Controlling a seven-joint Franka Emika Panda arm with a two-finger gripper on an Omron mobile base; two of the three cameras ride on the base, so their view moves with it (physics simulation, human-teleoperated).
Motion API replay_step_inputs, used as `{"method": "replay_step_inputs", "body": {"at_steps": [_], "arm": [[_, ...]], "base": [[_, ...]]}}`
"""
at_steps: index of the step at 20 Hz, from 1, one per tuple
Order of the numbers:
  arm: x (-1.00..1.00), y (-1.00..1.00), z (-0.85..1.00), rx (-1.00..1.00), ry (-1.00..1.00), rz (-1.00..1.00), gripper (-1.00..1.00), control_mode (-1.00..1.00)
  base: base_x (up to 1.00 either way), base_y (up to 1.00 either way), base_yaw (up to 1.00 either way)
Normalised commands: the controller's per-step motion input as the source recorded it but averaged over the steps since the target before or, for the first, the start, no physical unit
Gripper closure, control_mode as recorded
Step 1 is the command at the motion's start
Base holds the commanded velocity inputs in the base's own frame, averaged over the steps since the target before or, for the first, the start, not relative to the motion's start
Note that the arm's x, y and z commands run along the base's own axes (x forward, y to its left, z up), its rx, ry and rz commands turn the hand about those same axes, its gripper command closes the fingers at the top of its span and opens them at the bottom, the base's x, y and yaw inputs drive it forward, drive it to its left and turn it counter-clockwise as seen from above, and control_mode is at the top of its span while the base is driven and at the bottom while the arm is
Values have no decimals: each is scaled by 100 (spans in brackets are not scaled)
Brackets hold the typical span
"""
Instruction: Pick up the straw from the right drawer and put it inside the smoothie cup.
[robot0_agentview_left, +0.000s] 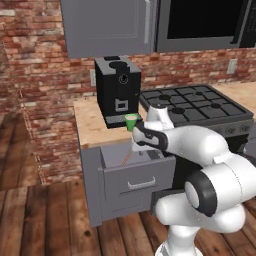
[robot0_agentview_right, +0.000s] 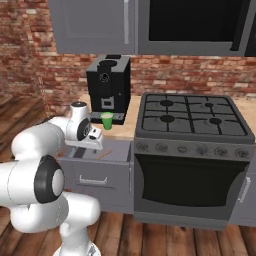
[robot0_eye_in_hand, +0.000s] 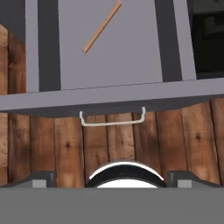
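The right drawer (robot0_agentview_left: 137, 182) stands pulled open below the wooden counter, its silver bar handle (robot0_eye_in_hand: 112, 121) facing me. The thin tan-orange straw (robot0_eye_in_hand: 102, 27) lies diagonally on the drawer's grey floor; I also see the straw (robot0_agentview_left: 125, 159) (robot0_agentview_right: 104, 155) from both base cameras. The green smoothie cup (robot0_agentview_left: 131, 121) (robot0_agentview_right: 106, 120) stands upright on the counter in front of the coffee machine. My gripper (robot0_eye_in_hand: 112, 176) hangs above the drawer's front edge, pointing down. It is open, with its fingertips (robot0_eye_in_hand: 41, 177) wide apart and nothing between them.
The black coffee machine (robot0_agentview_left: 117, 89) stands on the counter right behind the cup. A gas stove (robot0_agentview_right: 190, 114) with an oven (robot0_agentview_right: 187, 182) below sits to the right of the drawer. Grey upper cabinets (robot0_agentview_left: 107, 25) hang overhead. Wooden floor (robot0_eye_in_hand: 113, 144) lies under the drawer front.
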Motion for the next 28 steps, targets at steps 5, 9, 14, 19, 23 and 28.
{"method": "replay_step_inputs", "body": {"at_steps": [5, 9, 14, 19, 23, 28], "arm": [[18, 0, -24, -1, 5, 0, -100, -100], [18, 0, -31, -3, 5, 0, -100, -100], [22, 0, -23, -1, 3, 0, -100, -100], [25, 0, -1, 0, 0, 0, -100, -100], [21, 0, -11, 0, 0, 0, -100, -100], [18, 0, -32, 0, 0, 0, -100, -100]], "base": [[0, 0, 0], [0, 0, 0], [0, 0, 0], [0, 0, 0], [0, 0, 0], [0, 0, 0]]}}
